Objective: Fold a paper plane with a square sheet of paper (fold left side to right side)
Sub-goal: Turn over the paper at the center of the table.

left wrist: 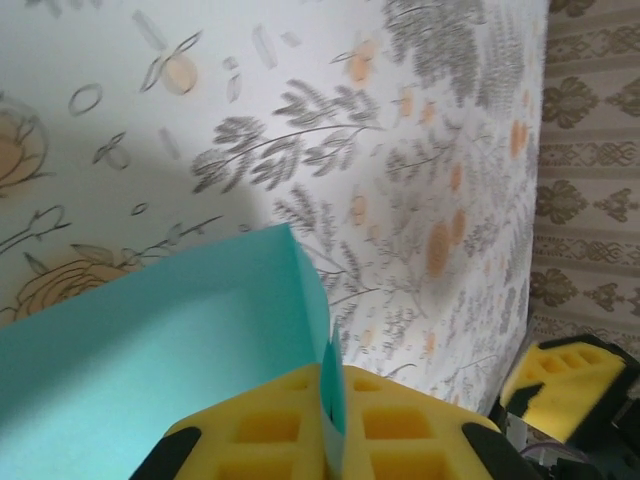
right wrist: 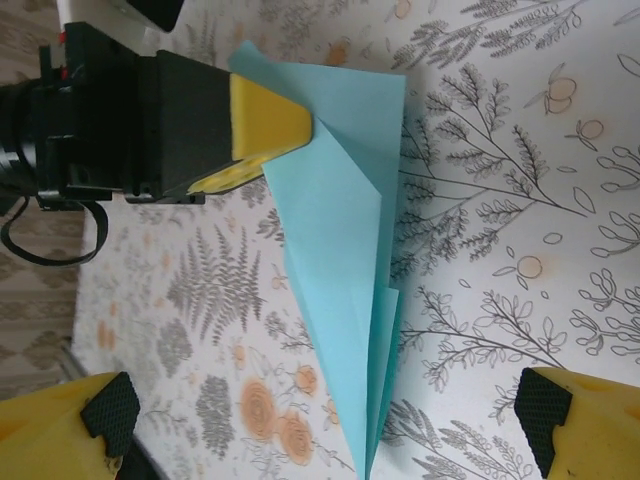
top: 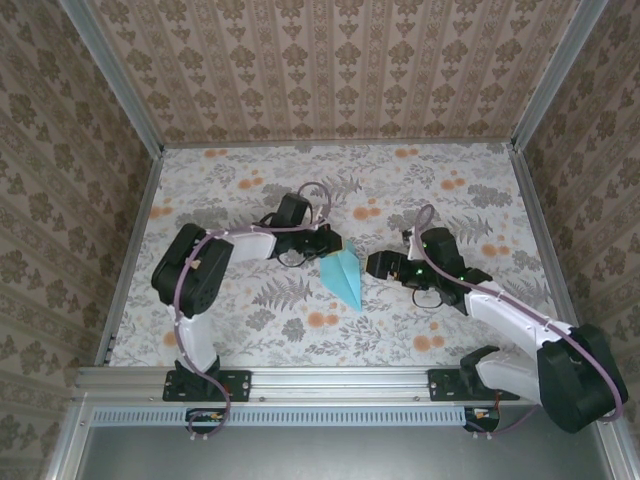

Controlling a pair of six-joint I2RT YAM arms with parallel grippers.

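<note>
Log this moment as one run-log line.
object: light cyan-blue folded paper plane, lying on floral table | left gripper: shut on the plane's edge | right gripper: open, holding nothing, beside plane

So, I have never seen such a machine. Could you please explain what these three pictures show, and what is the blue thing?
Two robot arms stand at a table's near edge. One picture looks down from above; the other two come from a camera on each arm's wrist. The blue thing is the paper plane, a folded pointed sheet on the flowered table. The left pincer is shut on the plane's edge; its yellow pads pinch the paper. The right pincer is open beside the plane, holding nothing.
</note>
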